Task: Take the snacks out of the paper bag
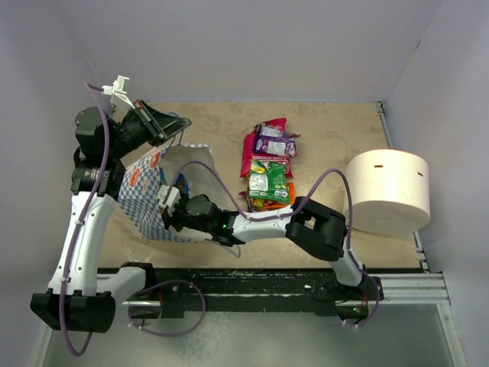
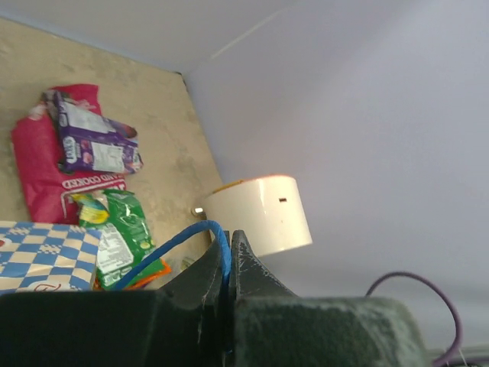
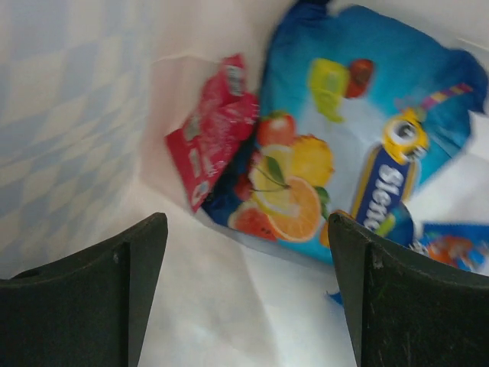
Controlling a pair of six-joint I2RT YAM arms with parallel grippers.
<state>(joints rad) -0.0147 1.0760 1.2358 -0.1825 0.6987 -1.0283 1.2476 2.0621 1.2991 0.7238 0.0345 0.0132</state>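
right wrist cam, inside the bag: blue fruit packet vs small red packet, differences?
Colour: blue fruit packet has fruit pictures; small red packet, pale print. The blue one looks far larger than the red. Blue shows its broad face; red sits tilted at blue's left edge. Both lie inside the paper bag, ungripped, ahead of the right gripper, fingers open.

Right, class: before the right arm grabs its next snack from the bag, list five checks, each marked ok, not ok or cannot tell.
1. left gripper shut on blue cord handle: ok.
2. right gripper open inside the paper bag: ok.
3. snacks ahead: blue fruit packet and small red packet: ok.
4. packet between the jaws: not ok, both lie beyond the tips.
5. bare table beside the unpacked pile: ok.
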